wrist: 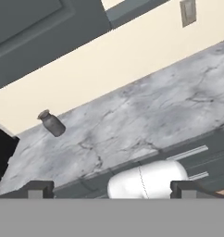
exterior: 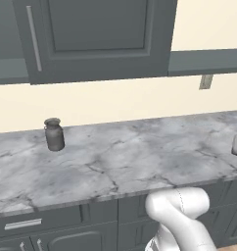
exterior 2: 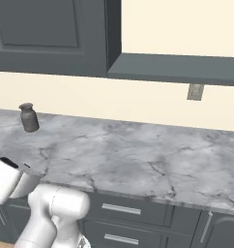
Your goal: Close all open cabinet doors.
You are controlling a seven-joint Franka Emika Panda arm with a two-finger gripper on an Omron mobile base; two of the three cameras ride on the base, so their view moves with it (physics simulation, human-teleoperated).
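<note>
One tall dark grey cabinet door (exterior: 98, 39) with a vertical silver bar handle (exterior: 34, 39) near its left edge hangs above the counter. It also fills the top left of the right base view (exterior 2: 46, 34) and the hand view (wrist: 35, 28). Whether it sits flush or ajar I cannot tell. Left of it is a lighter grey cabinet section (exterior: 5, 68). My gripper (wrist: 113, 189) is open and holds nothing, its fingertips (wrist: 40, 187) set wide apart. It is low, in front of the counter edge and far below the door.
A small dark metal jar (exterior: 54, 134) stands on the grey marble counter (exterior: 140, 157) near the wall. A grey shelf (exterior 2: 177, 68) runs right of the cabinet, with a wall outlet (exterior 2: 195, 91) beneath. Drawers with horizontal handles (exterior 2: 121, 209) are below. A black object (wrist: 0, 148) is at the left edge.
</note>
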